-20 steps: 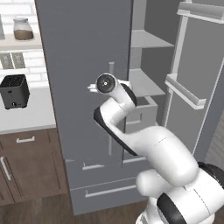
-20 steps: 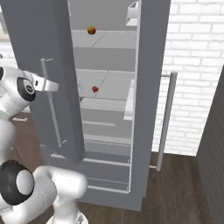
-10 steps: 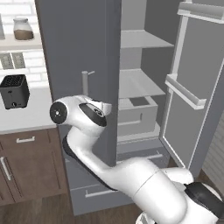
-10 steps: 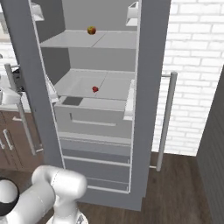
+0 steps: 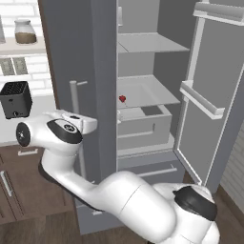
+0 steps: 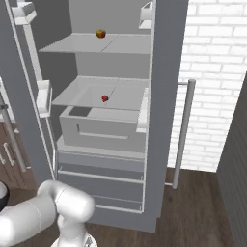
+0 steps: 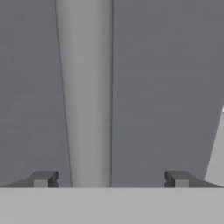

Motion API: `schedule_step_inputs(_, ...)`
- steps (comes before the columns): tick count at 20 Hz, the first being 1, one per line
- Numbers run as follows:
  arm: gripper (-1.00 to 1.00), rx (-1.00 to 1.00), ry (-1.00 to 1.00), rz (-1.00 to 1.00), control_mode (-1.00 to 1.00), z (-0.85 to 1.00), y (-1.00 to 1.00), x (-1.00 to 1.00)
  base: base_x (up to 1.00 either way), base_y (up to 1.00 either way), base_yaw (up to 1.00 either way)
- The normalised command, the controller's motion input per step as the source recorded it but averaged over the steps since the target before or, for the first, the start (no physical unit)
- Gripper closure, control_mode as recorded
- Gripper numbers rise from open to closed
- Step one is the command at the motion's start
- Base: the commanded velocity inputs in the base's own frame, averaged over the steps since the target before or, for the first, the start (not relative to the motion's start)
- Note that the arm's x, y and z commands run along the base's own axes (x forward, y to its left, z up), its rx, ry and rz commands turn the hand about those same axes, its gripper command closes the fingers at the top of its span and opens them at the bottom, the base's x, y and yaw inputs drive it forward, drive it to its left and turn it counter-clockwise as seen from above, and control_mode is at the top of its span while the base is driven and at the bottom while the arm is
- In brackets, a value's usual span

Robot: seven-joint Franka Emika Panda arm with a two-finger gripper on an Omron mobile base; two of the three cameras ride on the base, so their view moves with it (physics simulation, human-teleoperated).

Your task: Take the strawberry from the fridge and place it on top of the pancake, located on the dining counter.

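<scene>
Fridge (image 6: 164, 96) doors open; shelf around strawberry (image 6: 104, 98) clear; apple (image 6: 101, 33) above.

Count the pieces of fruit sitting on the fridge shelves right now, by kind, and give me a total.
Strawberry: 1, on the lower shelf above the drawer
Apple: 1, on the upper shelf
Total: 2 pieces of fruit in the fridge

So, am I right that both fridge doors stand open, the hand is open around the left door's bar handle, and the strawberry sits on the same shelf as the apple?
Not quite: the strawberry sits on the shelf below the apple, as the right base view shows. The rest holds: both doors of the fridge stand open, and the hand is open with the bar handle between its fingers.
</scene>
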Motion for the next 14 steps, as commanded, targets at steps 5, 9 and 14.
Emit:
schedule_step_inputs(5, -1.0, 0.0, -0.02, -0.1, -1.0, 0.0, 0.49, 0.0, 0.0, 0.0, 0.0)
schedule_step_inputs(9, -1.0, 0.0, -0.04, -0.04, -1.0, -0.03, 0.25, -0.37, 0.0, 0.0, 0.0)
schedule_step_inputs(14, -1.0, 0.11, -0.2, 0.05, -1.0, 0.0, -0.49, -1.0, 0.0, 0.0, 0.0)
